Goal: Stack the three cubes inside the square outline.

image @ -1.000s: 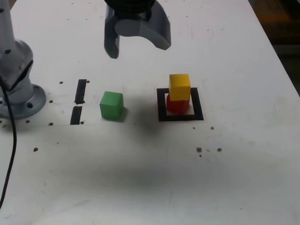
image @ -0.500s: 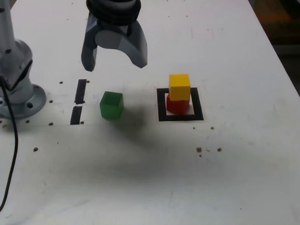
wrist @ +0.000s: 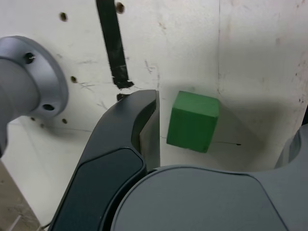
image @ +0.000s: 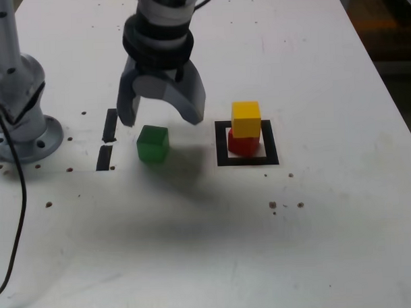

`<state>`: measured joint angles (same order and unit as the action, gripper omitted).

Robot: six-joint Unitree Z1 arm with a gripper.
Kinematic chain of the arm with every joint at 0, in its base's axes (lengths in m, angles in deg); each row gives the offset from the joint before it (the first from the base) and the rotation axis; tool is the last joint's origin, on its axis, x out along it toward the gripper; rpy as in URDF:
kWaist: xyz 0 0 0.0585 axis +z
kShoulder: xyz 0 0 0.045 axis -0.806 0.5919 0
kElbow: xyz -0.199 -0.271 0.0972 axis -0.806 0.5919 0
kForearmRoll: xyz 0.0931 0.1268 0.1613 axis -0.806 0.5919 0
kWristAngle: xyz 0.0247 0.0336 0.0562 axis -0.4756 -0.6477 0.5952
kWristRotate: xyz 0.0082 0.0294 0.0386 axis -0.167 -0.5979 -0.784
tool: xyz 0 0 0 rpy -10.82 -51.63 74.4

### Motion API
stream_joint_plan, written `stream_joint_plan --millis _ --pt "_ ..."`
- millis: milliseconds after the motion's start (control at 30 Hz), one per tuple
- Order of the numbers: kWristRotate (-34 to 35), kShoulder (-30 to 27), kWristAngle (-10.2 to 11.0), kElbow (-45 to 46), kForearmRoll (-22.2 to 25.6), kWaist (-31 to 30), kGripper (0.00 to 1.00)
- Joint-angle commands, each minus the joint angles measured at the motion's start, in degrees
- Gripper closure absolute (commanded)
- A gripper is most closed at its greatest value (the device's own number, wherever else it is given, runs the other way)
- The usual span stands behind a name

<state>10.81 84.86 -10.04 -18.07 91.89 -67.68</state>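
Looks onto a green cube (image: pixel 152 144) on the white desk (image: pixel 316 224), farther from the exterior view's right edge of the desk than a yellow cube (image: pixel 246 119) on top of a red cube (image: pixel 244 144), within the square outline (image: pixel 221 143). Hovers over the desk near the green cube with the gripper (image: pixel 161 122), fingers spread apart. Shows two black tape strips (image: pixel 110 127) and an arm base (image: pixel 40 143) toward the exterior view's left, plus scattered dark holes and scuffs (image: pixel 273 205). Drops into a dim, brownish room (image: pixel 397 39) past the desk's right edge.
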Motion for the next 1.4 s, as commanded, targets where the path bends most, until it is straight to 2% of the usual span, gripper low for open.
stream_joint_plan --millis 0,167,400,533,667,867,967,1067,1367 --pt "-0.26 0.39 -0.72 2.67 -3.17 -0.32 0.07" --pt "-0.29 0.38 -1.78 9.26 -10.88 -0.45 0.09" --pt "-0.29 -0.04 -1.55 12.89 -16.34 -0.45 0.11" --pt "-0.29 -0.17 -1.23 13.65 -18.94 -0.45 0.19" --pt "-0.16 -0.63 -0.14 14.20 -20.61 -0.45 0.32" --pt "0.05 -1.78 2.10 14.62 -21.29 -0.45 0.65" --pt "0.06 -2.46 2.35 14.69 -21.24 -0.45 0.77" --pt "0.71 -3.20 1.80 14.67 -20.37 -0.45 0.82" --pt "4.94 -4.43 1.52 12.02 -13.04 -0.45 0.85"
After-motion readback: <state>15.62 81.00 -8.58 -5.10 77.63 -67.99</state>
